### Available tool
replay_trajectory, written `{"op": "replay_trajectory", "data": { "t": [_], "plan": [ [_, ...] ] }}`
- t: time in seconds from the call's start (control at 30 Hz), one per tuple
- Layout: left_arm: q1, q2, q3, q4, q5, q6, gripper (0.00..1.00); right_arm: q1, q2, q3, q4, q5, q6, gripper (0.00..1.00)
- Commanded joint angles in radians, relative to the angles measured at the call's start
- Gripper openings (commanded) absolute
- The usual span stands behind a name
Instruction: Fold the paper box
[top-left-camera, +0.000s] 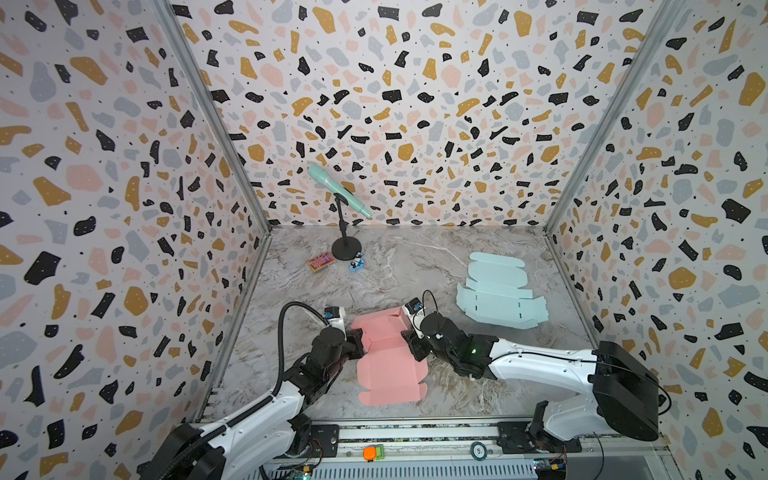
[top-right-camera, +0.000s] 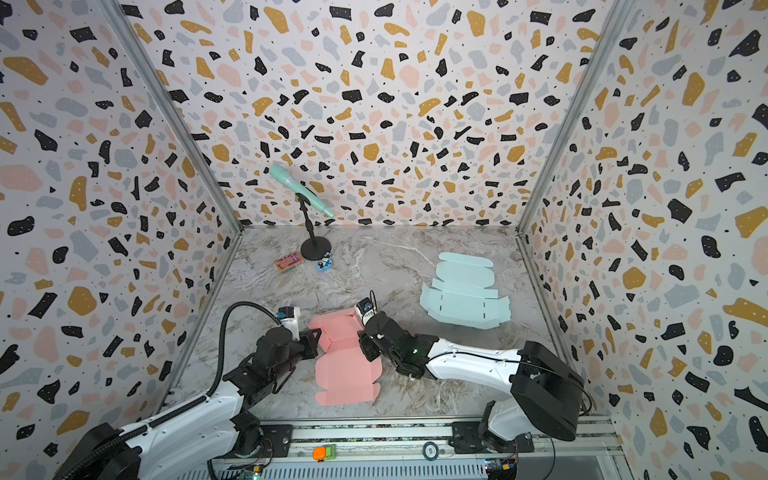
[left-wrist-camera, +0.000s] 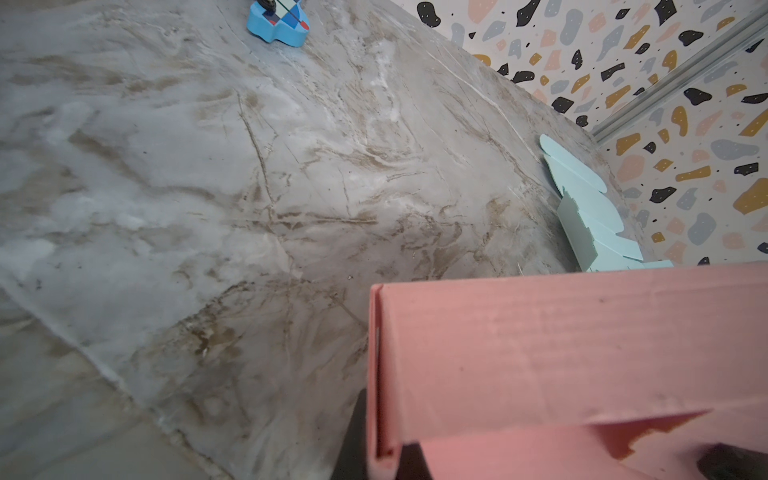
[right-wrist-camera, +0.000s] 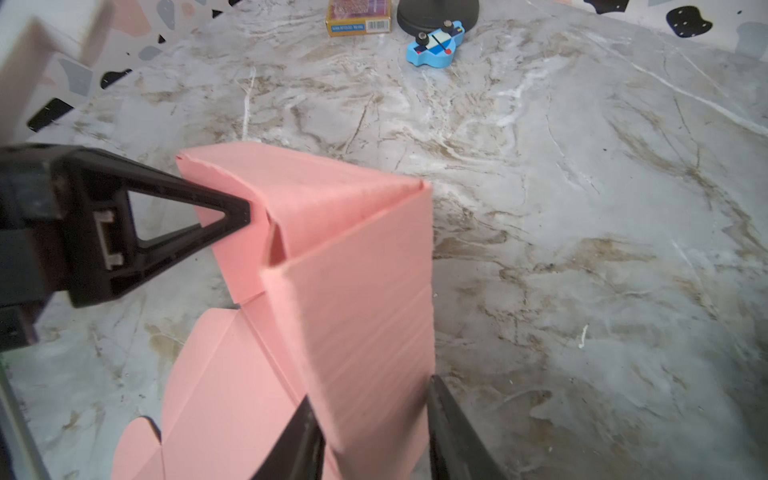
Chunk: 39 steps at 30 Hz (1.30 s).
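The pink paper box (top-left-camera: 390, 365) (top-right-camera: 345, 374) lies at the front middle of the marble table, its far half folded up into walls and its near lid panel flat. My left gripper (top-left-camera: 358, 343) (top-right-camera: 313, 343) is shut on the box's left wall; in the left wrist view the doubled wall edge (left-wrist-camera: 384, 374) sits pinched in the left gripper (left-wrist-camera: 384, 449). My right gripper (top-left-camera: 409, 338) (top-right-camera: 365, 343) (right-wrist-camera: 370, 388) straddles the upright right wall (right-wrist-camera: 365, 299), one finger on each side, not pinching it. A left finger (right-wrist-camera: 237, 216) touches the opposite wall.
A flat light blue box blank (top-left-camera: 498, 295) (top-right-camera: 465, 295) (left-wrist-camera: 590, 212) lies at the right rear. At the rear left stand a teal microphone (top-left-camera: 338, 189) on a black stand (top-left-camera: 347, 249), a small card box (top-left-camera: 321, 262) (right-wrist-camera: 359, 16) and a blue toy (top-left-camera: 356, 263) (left-wrist-camera: 278, 23) (right-wrist-camera: 434, 45).
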<state>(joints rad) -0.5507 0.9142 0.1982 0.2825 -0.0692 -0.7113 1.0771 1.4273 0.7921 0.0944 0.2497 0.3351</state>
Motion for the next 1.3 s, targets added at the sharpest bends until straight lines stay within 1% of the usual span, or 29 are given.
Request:
{"op": "replay_trajectory", "data": {
  "t": [0.0,0.4,0.63,0.7,0.97,1.1,1.27],
  "plan": [
    [-0.002,-0.01,-0.01,0.071,-0.001,-0.019,0.0,0.012,0.003,0.051,-0.05,0.077,0.004,0.4],
    [-0.006,0.023,-0.015,0.093,-0.014,-0.025,0.0,0.02,0.032,0.059,-0.048,0.107,-0.003,0.38],
    [-0.009,0.094,0.0,0.12,-0.002,-0.034,0.0,0.022,0.093,0.115,-0.101,0.153,-0.003,0.38],
    [-0.008,0.112,0.003,0.128,-0.003,-0.036,0.0,0.024,0.104,0.129,-0.117,0.179,-0.006,0.38],
    [-0.017,0.168,0.028,0.152,-0.008,-0.056,0.0,0.052,0.172,0.255,-0.242,0.373,-0.033,0.38],
    [-0.031,0.199,0.044,0.156,-0.017,-0.065,0.0,0.066,0.22,0.305,-0.287,0.436,-0.045,0.36],
    [-0.046,0.229,0.056,0.169,-0.028,-0.079,0.0,0.093,0.287,0.373,-0.355,0.517,-0.051,0.29]
  ]
}}
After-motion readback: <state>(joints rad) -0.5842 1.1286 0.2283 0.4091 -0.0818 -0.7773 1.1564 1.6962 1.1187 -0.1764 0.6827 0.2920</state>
